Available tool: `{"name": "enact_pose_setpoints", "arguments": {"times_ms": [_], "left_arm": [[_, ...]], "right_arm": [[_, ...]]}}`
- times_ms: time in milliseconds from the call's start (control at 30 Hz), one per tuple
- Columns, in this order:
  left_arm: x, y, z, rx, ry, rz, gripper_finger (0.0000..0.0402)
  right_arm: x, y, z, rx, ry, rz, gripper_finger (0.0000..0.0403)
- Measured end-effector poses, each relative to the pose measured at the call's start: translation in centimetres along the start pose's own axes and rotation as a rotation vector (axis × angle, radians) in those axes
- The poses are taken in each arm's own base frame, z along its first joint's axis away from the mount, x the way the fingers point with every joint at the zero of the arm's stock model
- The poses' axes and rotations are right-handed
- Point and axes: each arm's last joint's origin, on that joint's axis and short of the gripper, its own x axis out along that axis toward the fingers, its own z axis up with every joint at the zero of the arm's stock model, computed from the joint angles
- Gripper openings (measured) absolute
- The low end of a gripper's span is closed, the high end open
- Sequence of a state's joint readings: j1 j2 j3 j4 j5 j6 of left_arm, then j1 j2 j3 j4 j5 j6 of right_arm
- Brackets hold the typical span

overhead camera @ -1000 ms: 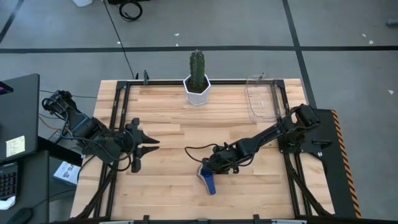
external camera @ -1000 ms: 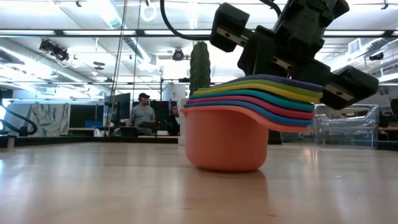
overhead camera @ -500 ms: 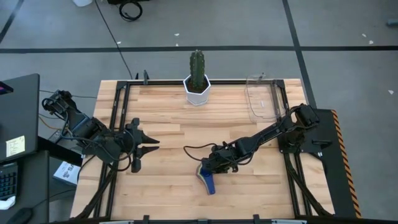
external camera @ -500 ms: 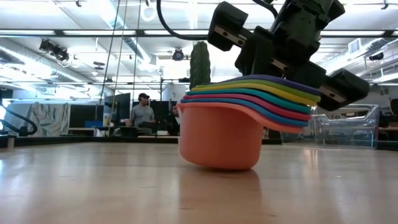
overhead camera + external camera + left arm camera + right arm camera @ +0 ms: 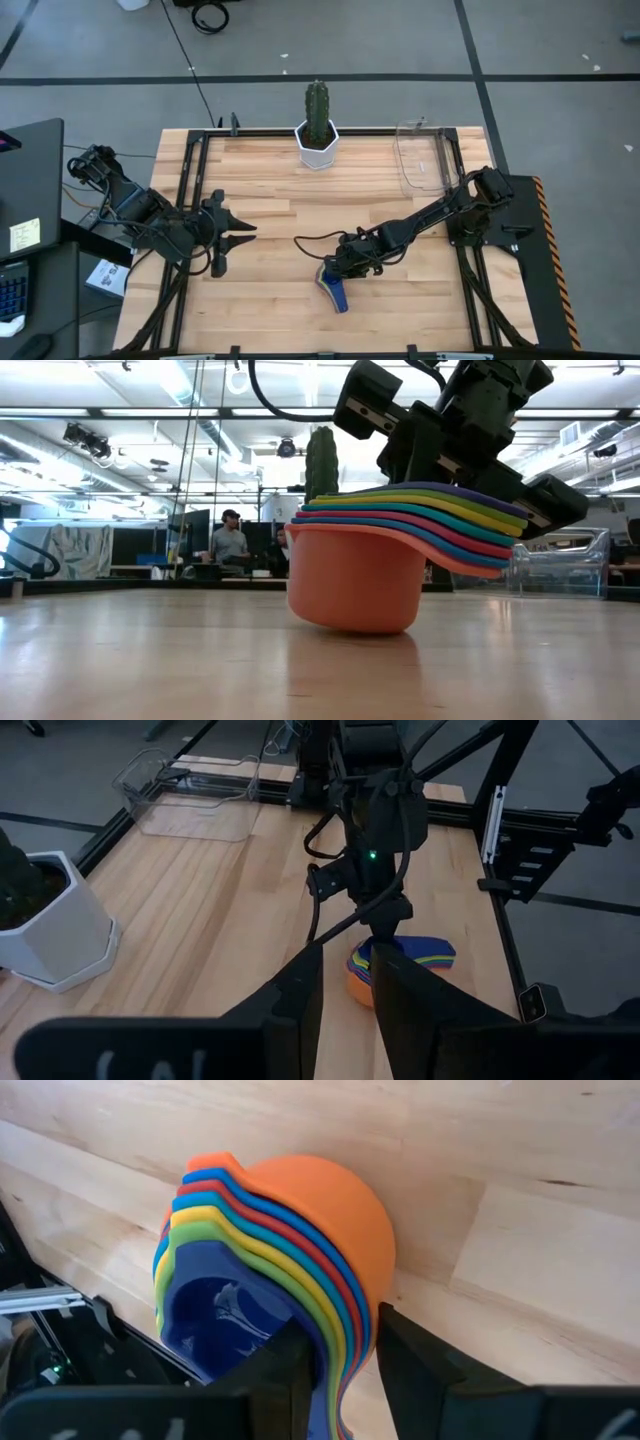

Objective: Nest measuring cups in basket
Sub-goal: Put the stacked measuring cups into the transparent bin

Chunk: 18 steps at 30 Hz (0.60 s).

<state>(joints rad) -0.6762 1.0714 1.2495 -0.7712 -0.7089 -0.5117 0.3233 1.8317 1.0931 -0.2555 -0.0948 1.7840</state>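
- Plastic edges are what the right gripper (image 5: 340, 1355) has hold of: its two dark fingers (image 5: 285, 1355) are clamped across the layered handle edges of the stack of measuring cups (image 5: 270, 1270), one finger on each side, seen plainly in the right wrist view.
- From the low view the stack (image 5: 400, 555) shows orange at the bottom, then red, blue, yellow and green rims, with purple on top; the orange bowl sits tilted, its base still resting on the worktop (image 5: 150, 660), so I judge it is not yet being lifted.
- From above, the stack (image 5: 334, 288) lies near the front edge of the worktop, around the middle of that edge, with the right arm reaching in from the right side.
- Done, as far as I can tell: the cups sit one inside another as a single stack.
- Left to do: the basket (image 5: 421, 155) stands at the back right corner of the worktop, well apart from the stack, and I see nothing in it. The stack must yet be carried there and set inside.
- A cactus in a white pot (image 5: 317, 135) stands at the middle of the back edge, off the likely path.
- The left gripper (image 5: 232, 235) waits near the left edge, fingers apart and holding nothing.
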Motion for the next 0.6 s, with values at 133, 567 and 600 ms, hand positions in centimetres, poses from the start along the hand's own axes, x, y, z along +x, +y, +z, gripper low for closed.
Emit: {"name": "enact_pose_setpoints", "arguments": {"times_ms": [133,567,600], "left_arm": [[0.00,-0.01,0.00,0.000,0.000,0.000,0.0091],[0.00,0.00,0.00,0.000,0.000,0.000,0.0091],[0.00,0.00,0.00,0.000,0.000,0.000,0.0091]], "right_arm": [[0.00,0.02,-0.01,0.000,0.002,0.002,0.0108],[0.07,0.21,-0.06,-0.057,0.006,0.026,0.0109],[0.07,0.21,-0.06,-0.068,0.007,0.025,0.0109]]}}
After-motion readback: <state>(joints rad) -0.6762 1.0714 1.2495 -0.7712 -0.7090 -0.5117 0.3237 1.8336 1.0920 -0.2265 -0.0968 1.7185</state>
